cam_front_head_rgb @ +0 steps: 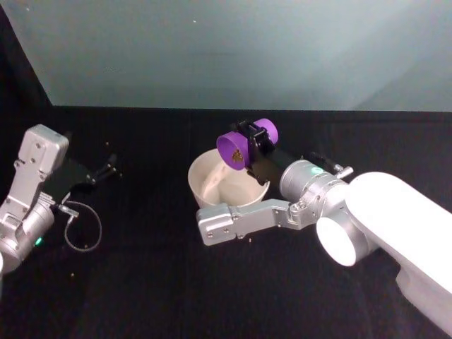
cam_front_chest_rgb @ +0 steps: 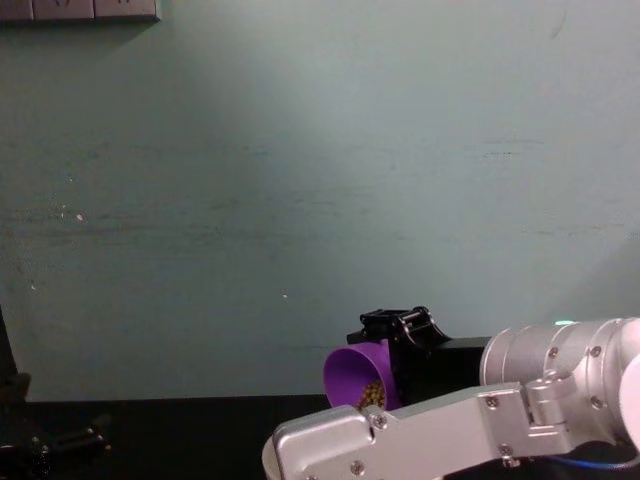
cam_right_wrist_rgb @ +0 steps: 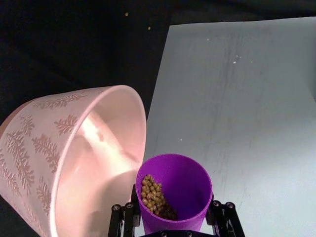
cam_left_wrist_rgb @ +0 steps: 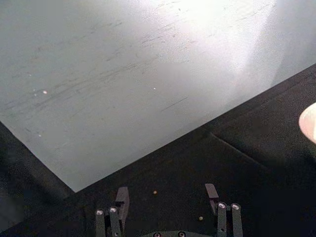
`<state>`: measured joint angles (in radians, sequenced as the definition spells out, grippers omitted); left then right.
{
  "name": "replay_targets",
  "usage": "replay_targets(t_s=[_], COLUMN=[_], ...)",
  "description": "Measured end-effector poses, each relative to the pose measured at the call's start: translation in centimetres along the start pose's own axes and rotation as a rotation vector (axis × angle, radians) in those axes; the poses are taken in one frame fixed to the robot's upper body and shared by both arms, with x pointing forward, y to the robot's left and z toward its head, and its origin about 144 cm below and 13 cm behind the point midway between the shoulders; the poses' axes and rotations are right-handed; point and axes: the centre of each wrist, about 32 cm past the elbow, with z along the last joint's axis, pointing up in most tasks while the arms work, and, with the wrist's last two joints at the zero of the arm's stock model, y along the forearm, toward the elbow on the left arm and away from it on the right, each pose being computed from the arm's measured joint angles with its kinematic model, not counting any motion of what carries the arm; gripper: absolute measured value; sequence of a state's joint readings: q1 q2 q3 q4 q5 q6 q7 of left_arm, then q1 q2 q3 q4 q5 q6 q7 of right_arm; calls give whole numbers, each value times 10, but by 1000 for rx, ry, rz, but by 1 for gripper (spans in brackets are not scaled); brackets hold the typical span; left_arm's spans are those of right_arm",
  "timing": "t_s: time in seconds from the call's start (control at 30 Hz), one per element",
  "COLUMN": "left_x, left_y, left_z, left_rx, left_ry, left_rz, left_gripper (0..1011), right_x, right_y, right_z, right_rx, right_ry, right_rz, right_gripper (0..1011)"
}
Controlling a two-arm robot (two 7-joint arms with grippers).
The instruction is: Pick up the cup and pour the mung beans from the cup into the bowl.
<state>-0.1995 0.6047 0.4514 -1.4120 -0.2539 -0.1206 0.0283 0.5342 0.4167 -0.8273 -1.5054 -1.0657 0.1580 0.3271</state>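
Right jaws hold tilted cup [cam_front_head_rgb: 232, 145] over bowl [cam_front_head_rgb: 210, 185]; wrist view: beans [cam_right_wrist_rgb: 153, 193] inside.

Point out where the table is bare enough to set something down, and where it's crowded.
The black table is bare along its near side, between the cable loop and the right arm, and farther back between the left gripper and the bowl. It's crowded at the bowl, where the right gripper holds the tilted cup at its rim.
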Motion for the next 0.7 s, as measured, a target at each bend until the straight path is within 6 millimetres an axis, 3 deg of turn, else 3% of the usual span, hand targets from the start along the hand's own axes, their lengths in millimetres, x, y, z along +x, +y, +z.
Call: replay_targets(t_s=[0.7], left_x=[0], left_y=[0], left_z=[0], left_rx=[0], left_ry=[0], left_rz=[0], left_gripper=[1000], right_x=[0], right_y=[-1], right_z=[4], right_rx=[-13], right_ry=[-76], right_rz=[20], right_gripper=[718])
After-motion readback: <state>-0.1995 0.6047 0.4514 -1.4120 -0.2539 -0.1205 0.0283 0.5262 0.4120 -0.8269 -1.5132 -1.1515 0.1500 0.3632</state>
